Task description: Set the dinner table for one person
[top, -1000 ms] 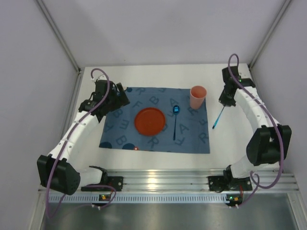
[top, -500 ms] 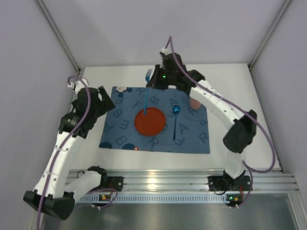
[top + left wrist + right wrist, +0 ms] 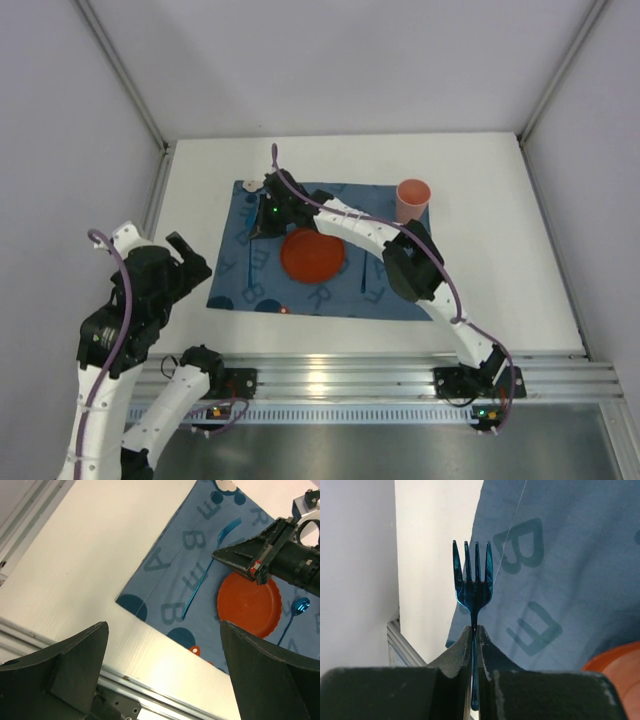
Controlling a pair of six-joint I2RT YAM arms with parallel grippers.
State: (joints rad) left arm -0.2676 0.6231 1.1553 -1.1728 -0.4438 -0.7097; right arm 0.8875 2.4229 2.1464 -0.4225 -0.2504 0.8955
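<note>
Right wrist view: right hand clamps a blue fork over the lettered mat; left hand gapes open.

Bright, even light from above — shadows on the table are soft and faint. Glare streaks the aluminium rail — the left end effector looms dark, slightly blurred.

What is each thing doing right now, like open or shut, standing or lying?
Shiny blue fork, pinched in the right hand.
Right hand, shut on the fork.
Left hand, open, empty.
Round orange plate, flat, empty.
Pink cup, upright.
Shiny blue spoon, lying on the blue lettered cloth mat.
</note>
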